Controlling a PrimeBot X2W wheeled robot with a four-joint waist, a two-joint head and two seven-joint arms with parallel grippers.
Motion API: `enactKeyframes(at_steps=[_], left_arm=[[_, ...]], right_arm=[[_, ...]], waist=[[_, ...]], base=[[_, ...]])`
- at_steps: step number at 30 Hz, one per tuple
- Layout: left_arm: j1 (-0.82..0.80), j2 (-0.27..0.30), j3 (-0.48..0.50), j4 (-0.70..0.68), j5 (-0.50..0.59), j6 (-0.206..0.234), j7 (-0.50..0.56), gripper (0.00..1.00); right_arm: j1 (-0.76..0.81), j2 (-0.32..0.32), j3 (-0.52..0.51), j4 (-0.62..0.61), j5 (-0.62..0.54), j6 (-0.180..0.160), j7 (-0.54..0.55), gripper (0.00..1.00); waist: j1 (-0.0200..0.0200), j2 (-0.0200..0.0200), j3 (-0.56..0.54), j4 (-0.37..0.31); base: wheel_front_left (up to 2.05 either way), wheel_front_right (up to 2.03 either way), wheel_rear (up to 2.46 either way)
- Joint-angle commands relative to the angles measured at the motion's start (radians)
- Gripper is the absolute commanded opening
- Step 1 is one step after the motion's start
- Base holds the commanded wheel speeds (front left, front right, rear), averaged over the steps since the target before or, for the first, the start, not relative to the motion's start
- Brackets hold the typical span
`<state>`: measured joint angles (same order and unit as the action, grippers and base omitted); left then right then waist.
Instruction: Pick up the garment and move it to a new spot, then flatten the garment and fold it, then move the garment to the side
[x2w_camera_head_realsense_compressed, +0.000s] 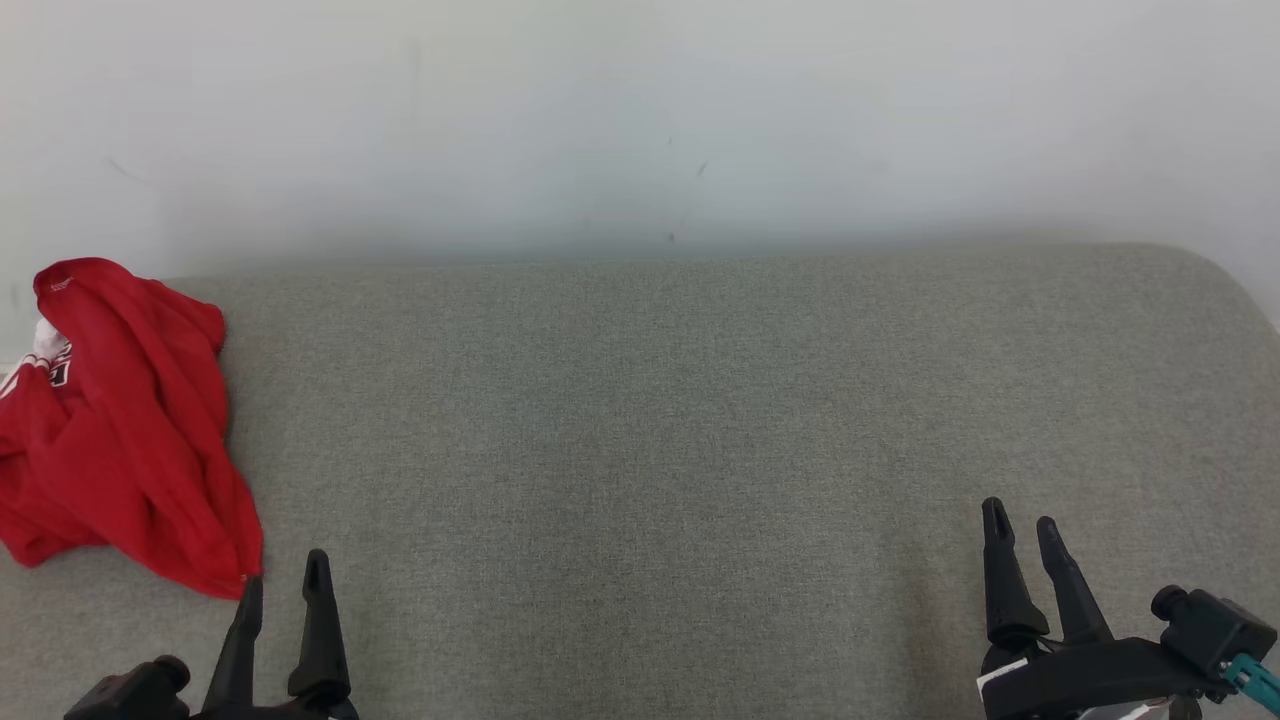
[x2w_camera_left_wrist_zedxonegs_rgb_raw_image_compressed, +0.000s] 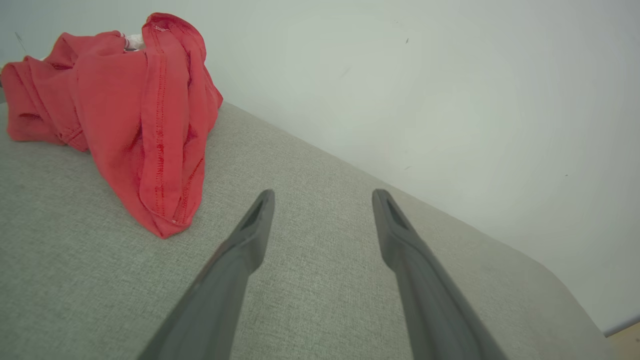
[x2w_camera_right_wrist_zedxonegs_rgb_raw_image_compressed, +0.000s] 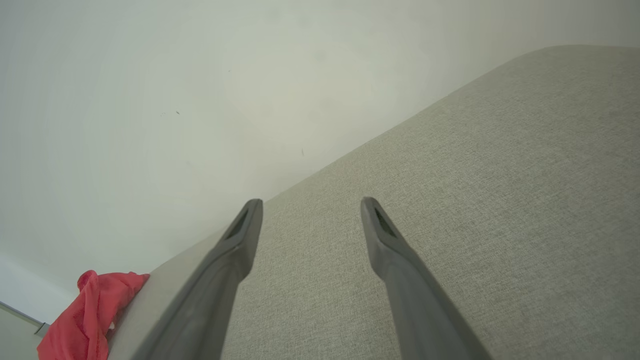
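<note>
Red fabric, a crumpled garment, lies heaped on a tabletop covered in grey woven cloth, ahead of the left pincer and off to its left side. In the head view the garment's lowest corner comes down just beside the tip of that pincer's outer finger. The left wrist view shows a strip of bare grey cloth between that corner and the finger, so the two are apart. In that view the garment is bunched in folds with a stitched hem running down its front and a scrap of white showing at the top. The left pincer has its two long dark fingers spread wide, with nothing between them. The right pincer is well apart from the garment, far across the tabletop on the other side. Its fingers are also spread wide and hold nothing. From the right wrist view the garment is a small red heap far off to the left of the fingers. A plain pale wall rises beyond both pincers, at the tabletop's far edge.
</note>
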<state>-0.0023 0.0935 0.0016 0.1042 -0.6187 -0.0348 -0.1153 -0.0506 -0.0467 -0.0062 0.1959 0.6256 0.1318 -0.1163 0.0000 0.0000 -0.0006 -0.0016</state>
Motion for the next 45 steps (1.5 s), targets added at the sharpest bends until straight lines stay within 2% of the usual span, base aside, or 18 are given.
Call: enactKeyframes(at_steps=[1,29,45], left_arm=[[-0.004,0.008,-0.002,-0.018,0.021,0.003,-0.009,1.0],[0.015,0.036,-0.022,-0.054,0.311,0.012,-0.082,1.0],[0.025,0.028,-0.009,-0.062,0.413,-0.014,-0.115,1.0]], right_arm=[[-0.001,-0.004,0.001,-0.012,-0.022,-0.001,-0.009,1.0],[0.004,-0.004,0.031,-0.015,-0.33,-0.001,-0.082,1.0],[0.007,-0.005,0.062,-0.005,-0.443,-0.002,-0.114,1.0]], waist=[[0.0,0.0,0.0,0.0],[0.0,0.0,0.001,0.005],[0.0,0.0,-0.002,0.006]], base=[[0.0,0.0,0.0],[0.0,0.0,0.0],[0.0,0.0,0.0]])
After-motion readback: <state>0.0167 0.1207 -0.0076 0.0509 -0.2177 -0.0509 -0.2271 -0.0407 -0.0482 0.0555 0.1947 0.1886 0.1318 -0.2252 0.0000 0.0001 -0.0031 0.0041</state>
